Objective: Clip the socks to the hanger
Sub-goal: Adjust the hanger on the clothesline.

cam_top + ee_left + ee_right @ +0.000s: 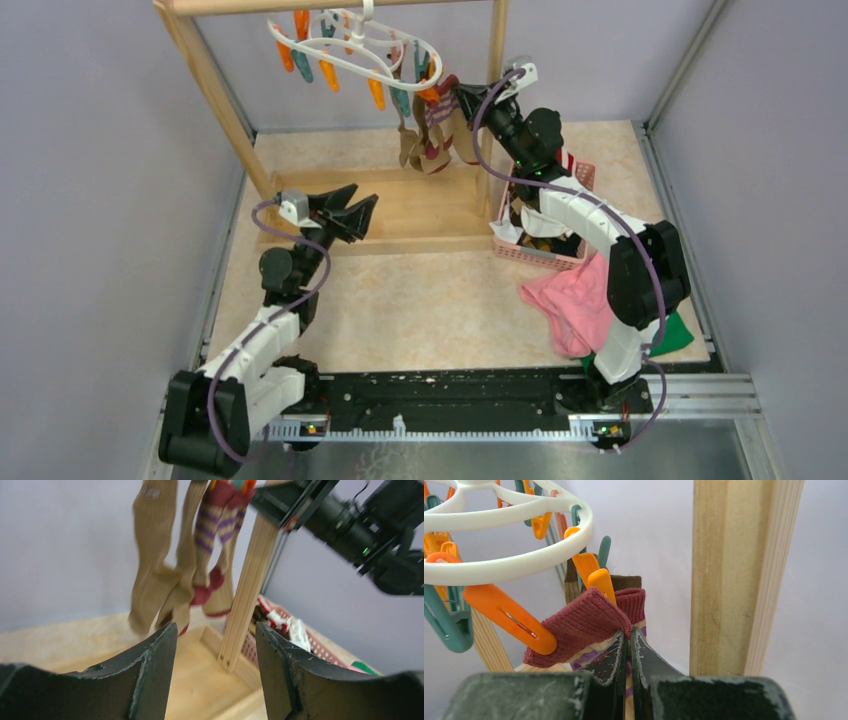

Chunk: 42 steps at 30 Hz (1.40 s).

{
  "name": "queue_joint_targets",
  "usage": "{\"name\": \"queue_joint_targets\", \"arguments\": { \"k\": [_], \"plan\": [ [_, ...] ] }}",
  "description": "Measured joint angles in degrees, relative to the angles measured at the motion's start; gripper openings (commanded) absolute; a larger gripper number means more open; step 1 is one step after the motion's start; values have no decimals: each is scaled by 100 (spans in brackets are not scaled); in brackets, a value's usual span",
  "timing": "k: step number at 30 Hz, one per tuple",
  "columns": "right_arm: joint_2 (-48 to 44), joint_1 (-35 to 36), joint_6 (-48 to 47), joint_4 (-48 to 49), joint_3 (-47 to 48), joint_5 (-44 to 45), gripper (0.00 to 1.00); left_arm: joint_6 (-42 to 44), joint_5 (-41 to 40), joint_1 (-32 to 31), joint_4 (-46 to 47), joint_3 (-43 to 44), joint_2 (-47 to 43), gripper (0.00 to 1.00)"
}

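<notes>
The white oval hanger [350, 45] hangs from the wooden rack's top bar, with orange and teal clips dangling from it. Two olive-brown socks [155, 575] and a tan sock with purple stripes and a maroon cuff [212, 535] hang from its right side. My right gripper [629, 635] is raised there, shut on the maroon cuff [579, 622], just below an orange clip [596, 577] and the hanger ring [509, 565]. My left gripper [216, 630] stands open and empty, high over the rack's base board, apart from the socks and pointing towards them.
The wooden rack's right post [739, 575] stands close beside my right gripper; its left post [215, 90] leans at the back left. A pink basket [535, 255] holding more socks sits under the right arm. A pink cloth [575, 300] and a green cloth [680, 335] lie near the right base.
</notes>
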Motion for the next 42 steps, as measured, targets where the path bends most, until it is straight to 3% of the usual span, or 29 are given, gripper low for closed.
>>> {"name": "queue_joint_targets", "arguments": {
  "k": [7,10,14,22,29,42],
  "plan": [
    [0,0,-4,-7,0,-28,0,-361,855,-2,933,1766,1349,64],
    [0,-13,-20,2,-4,-83,0,-437,699,0,1266,1996,1582,75],
    [0,-26,-42,66,-116,-201,0,-911,136,96,1394,2122,1720,77],
    [0,-26,-39,68,-264,-328,0,-2404,-431,988,79,3421,1692,71],
    [0,-26,-37,76,-267,-358,0,-3442,-776,1768,-896,3930,1591,71],
    [0,-26,9,83,-267,-391,0,-4765,-468,1939,-1663,5174,2573,69]
  ]
}}
